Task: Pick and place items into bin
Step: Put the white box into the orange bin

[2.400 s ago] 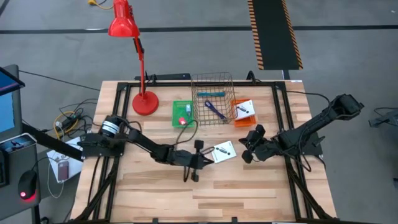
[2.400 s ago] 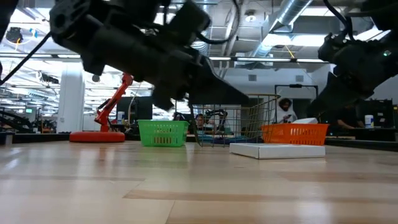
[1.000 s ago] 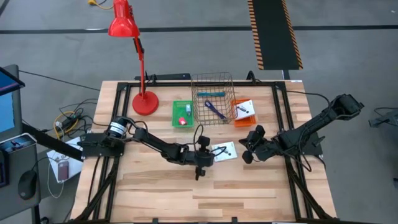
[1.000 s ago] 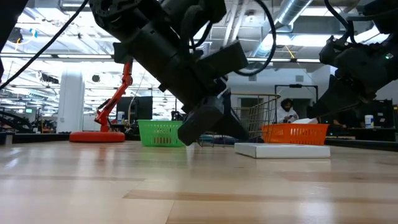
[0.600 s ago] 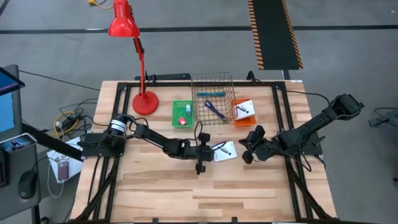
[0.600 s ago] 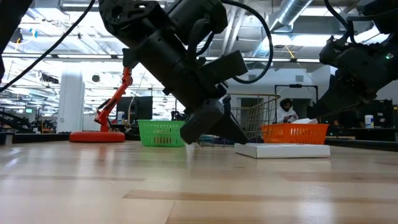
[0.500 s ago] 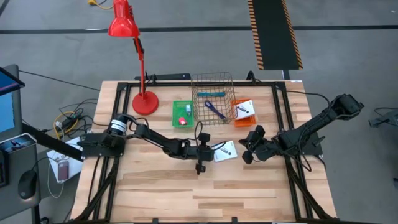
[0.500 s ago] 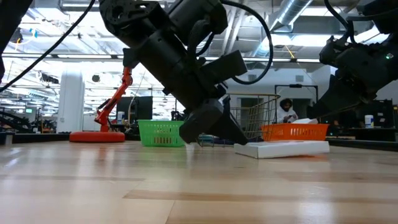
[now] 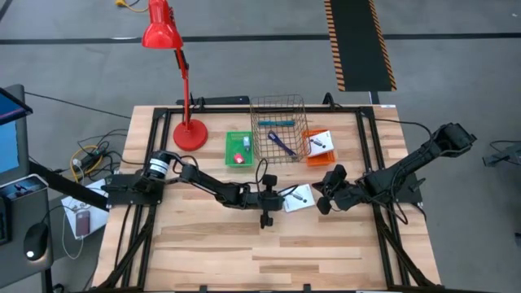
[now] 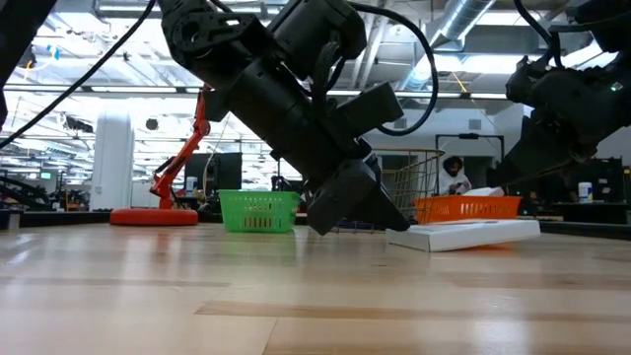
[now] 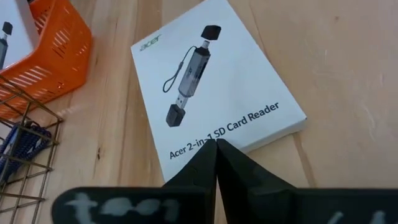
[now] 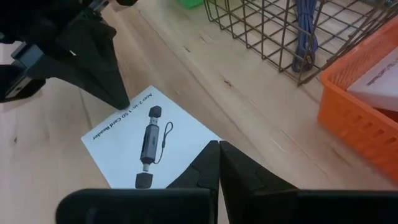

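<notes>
Left hand [image 11: 216, 149] closed at card [image 11: 211, 93] edge, seemingly tilted.

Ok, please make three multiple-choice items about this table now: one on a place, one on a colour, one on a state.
1. Where is the blue-purple strap?
A. in the wire basket
B. in the green basket
C. on the bare table

2. What colour is the basket holding the second white box?
A. green
B. orange
C. grey

3. How does the Acer SD card reader box lie?
A. flat
B. one edge lifted
C. standing upright

Answers:
1 A, the high view shows it behind the wires.
2 B, the orange basket surrounds it.
3 B, the low view shows it tilted beside the left gripper, whose fingers are shut.
</notes>
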You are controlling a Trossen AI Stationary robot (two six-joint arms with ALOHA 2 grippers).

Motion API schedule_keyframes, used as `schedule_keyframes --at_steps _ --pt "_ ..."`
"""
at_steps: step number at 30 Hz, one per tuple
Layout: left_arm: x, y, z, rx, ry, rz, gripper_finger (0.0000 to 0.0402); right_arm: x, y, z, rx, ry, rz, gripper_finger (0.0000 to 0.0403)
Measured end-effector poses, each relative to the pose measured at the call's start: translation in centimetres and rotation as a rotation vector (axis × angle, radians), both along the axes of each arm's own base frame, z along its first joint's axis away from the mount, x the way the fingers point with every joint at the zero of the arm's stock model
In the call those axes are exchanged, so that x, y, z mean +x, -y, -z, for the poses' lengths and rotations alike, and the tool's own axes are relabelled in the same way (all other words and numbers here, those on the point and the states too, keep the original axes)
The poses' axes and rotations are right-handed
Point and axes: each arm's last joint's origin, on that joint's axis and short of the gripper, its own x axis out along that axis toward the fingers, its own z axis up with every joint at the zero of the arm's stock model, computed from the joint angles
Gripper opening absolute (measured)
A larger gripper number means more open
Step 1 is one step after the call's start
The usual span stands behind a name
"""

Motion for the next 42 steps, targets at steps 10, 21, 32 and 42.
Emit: schedule_keyframes --at_steps 10,21,32,42 --pt "-0.4 0.7 0.3 -0.033 -0.036 0.025 0.0 0.1 0.1 0.2 0.095 -0.031 -0.028 0.0003" --pt "-0.5 0.8 0.6 -0.038 -0.042 0.03 0.0 0.4 0.7 0.2 0.179 -0.051 -0.029 0.0066" --pt "-0.4 1.2 0.4 0.009 -0.023 0.047 0.0 0.4 0.6 0.3 0.181 -0.066 -0.059 0.0103" --pt "0.1 2.9 -0.9 0.178 0.051 0.167 0.0 0.3 0.6 0.3 0.177 -0.074 -0.06 0.01"
